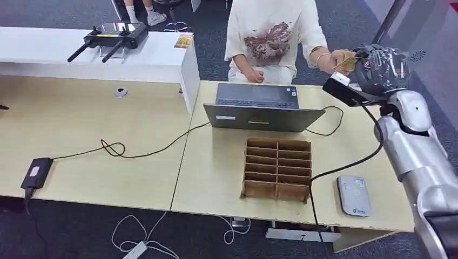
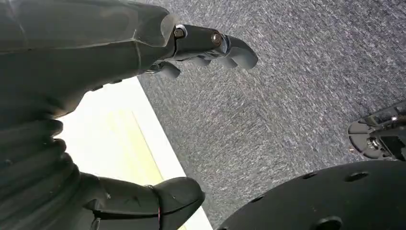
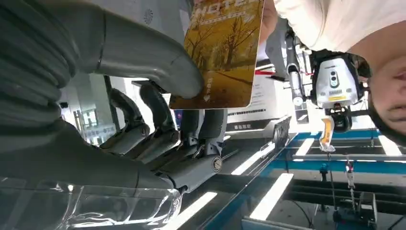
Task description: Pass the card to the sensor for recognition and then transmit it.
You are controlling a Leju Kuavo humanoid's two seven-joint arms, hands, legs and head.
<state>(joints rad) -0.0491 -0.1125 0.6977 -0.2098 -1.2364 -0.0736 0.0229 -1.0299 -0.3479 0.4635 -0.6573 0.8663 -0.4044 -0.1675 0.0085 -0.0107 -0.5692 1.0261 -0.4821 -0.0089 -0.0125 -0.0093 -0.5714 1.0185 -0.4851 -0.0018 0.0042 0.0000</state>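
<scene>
I see the laptop (image 1: 263,108) at the far edge of the right table (image 1: 216,178), the divided box (image 1: 277,169) just in front of it, the sensor (image 1: 354,195) right of that box. A person (image 1: 273,35) sits behind the laptop. On the left table (image 1: 70,129) lies a power brick (image 1: 36,172); behind it, a remote controller (image 1: 110,36) on a raised shelf (image 1: 156,59)

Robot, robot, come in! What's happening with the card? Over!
Right hand pinches card, person's hand on it too. Left hand open.
</scene>
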